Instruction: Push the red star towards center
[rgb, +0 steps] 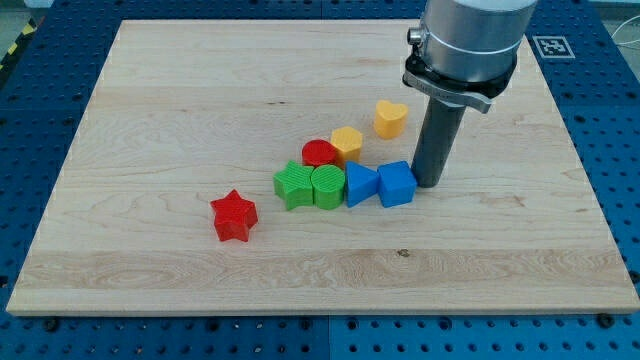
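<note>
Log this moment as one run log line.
my tip: right of blue cube | red star: lower left of cluster, untouched | push: not started

A pale wooden board (150, 120) lies on a blue perforated table (620, 140). Taking the blue cube (396, 184) as landmark: a blue triangular block (360, 185) touches its left side in the view, then a green cylinder (327, 187), then a green star-like block (293, 185), all four in a close row. Up and to the left of the cube sits a red cylinder (319, 153) (partly hidden by the green ones), with a yellow block (347, 143) against it. A yellow heart (390, 118) stands apart, above the cube.
</note>
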